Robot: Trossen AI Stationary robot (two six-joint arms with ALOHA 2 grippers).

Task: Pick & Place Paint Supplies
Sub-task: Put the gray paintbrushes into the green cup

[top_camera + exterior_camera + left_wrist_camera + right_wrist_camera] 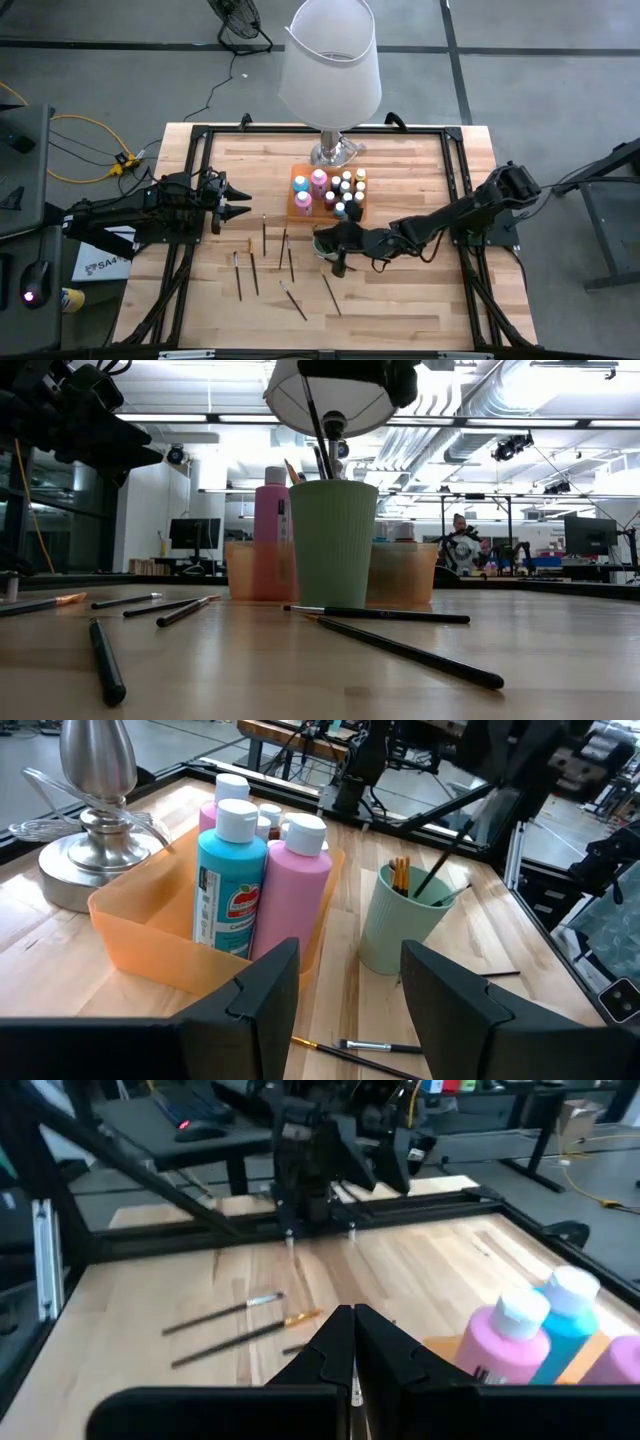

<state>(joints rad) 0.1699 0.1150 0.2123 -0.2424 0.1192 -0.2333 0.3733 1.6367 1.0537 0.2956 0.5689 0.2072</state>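
A pale green cup [402,927] stands on the table next to an orange tray [150,935]. The tray holds a teal bottle [228,885], pink bottles [293,885] and small capped bottles [350,187]. My right gripper [352,1330] hangs over the cup [324,240], shut on a dark-handled brush [447,855] that slants down into it among other brushes [400,875]. Several more brushes [255,272] lie flat on the wood. My left gripper [350,990] is open and hovers left of the tray [236,206], touching nothing. My right gripper pinches the dark-handled brush between its two shut fingers, which come in nearly level from the side. A thin strip of the brush [355,1388] shows in the slit between them. The brush hangs slanted below the gripper [318,420], and its lower end is inside the green cup [333,540].
A big white-shaded lamp [330,55] stands on its metal base [85,850] behind the tray, at the table's far side. A black frame [200,135] runs along the table's edges. Loose brushes [400,650] are scattered over the near half. A person [462,545] is far off in the room.
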